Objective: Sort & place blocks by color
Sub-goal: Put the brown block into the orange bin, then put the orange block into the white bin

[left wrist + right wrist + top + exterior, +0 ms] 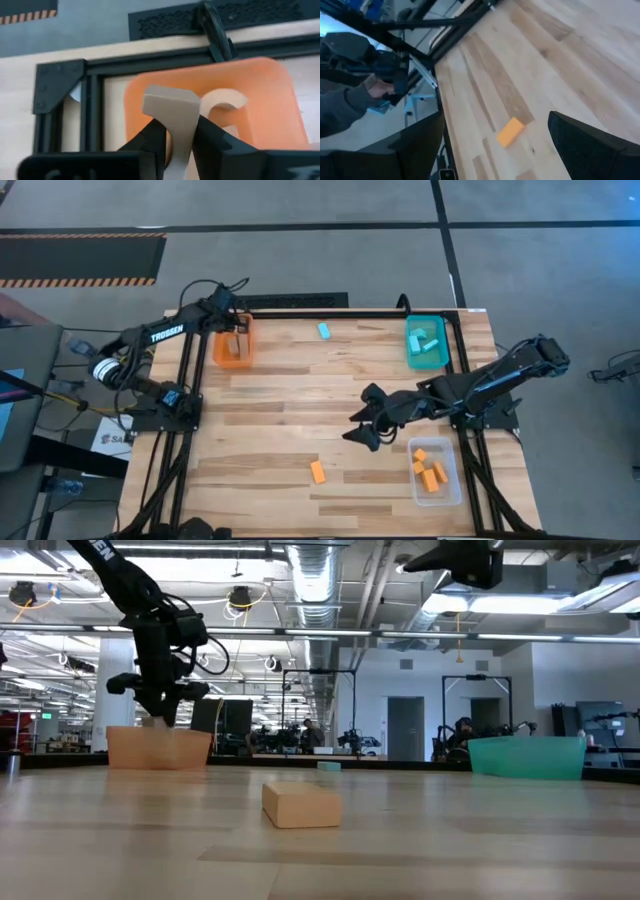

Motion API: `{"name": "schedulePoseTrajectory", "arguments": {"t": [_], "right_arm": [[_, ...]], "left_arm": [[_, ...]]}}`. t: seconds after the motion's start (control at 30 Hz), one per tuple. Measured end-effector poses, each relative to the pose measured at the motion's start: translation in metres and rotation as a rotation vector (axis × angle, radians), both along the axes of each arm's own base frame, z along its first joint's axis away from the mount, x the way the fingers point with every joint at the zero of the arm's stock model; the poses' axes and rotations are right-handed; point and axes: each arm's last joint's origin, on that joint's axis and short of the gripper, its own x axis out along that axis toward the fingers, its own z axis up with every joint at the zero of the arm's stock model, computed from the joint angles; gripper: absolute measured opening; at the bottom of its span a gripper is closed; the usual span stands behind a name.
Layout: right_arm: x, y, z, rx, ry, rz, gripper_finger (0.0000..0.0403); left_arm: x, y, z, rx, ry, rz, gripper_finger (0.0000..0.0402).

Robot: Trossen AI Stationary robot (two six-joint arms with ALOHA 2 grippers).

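Observation:
My left gripper (236, 338) hangs over the orange tray (232, 358) at the table's far left and is shut on a pale wood block (171, 107). Another pale wood block (226, 102) lies in that tray. In the low view this gripper (160, 710) stands just above the tray (158, 748). My right gripper (363, 428) is open above the table's middle, with an orange block (510, 132) lying flat on the boards between and beyond its fingers. That orange block (317, 472) rests toward the near edge. A light blue block (324, 331) lies at the far edge. My left gripper pinches the pale wood block by its lower part (176, 145) between its two fingers (150, 142), slanting down from above. The block's wider flared end (170, 100) sticks out past the fingertips. It is lifted clear, above the orange tray's inside.
A teal tray (425, 342) with light blue blocks stands at the far right. A clear tray (435, 470) with several orange blocks stands at the near right. A black frame (65, 90) runs along the table's edges. A person's sleeve and hand (355, 97) show beyond the table.

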Motion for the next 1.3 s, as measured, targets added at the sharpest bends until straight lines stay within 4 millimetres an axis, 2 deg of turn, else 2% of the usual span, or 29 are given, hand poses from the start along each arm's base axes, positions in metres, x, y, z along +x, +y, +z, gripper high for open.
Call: {"name": "schedulePoseTrajectory", "arguments": {"t": [0.37, 0.57, 0.7, 0.8, 0.9, 1.17, 1.3], "right_arm": [[-0.007, -0.014, 0.002, -0.069, 0.041, 0.106, 0.0378], [-0.008, -0.031, -0.004, -0.079, 0.126, 0.07, 0.0378], [-0.008, -0.044, -0.007, -0.095, 0.172, 0.065, 0.0378], [-0.008, -0.054, -0.009, -0.128, 0.182, 0.055, 0.0378], [-0.007, -0.062, -0.009, -0.176, 0.187, 0.064, 0.0378], [-0.006, -0.072, -0.009, -0.369, 0.16, 0.177, 0.0378], [-0.006, -0.073, -0.009, -0.417, 0.154, 0.208, 0.0378]], "left_arm": [[0.0, 0.001, 0.0, -0.018, -0.004, 0.022, 0.0196], [0.012, -0.001, 0.019, 0.021, -0.007, -0.059, 0.0225], [0.023, -0.013, 0.037, 0.083, -0.031, -0.151, 0.0226], [0.036, -0.033, 0.051, 0.122, -0.066, -0.279, 0.0226], [0.053, -0.059, 0.06, 0.116, -0.129, -0.487, 0.0226], [0.102, -0.141, 0.06, -0.059, -0.302, -1.293, 0.0226], [0.119, -0.185, 0.054, -0.073, -0.304, -1.649, 0.0226]]}}
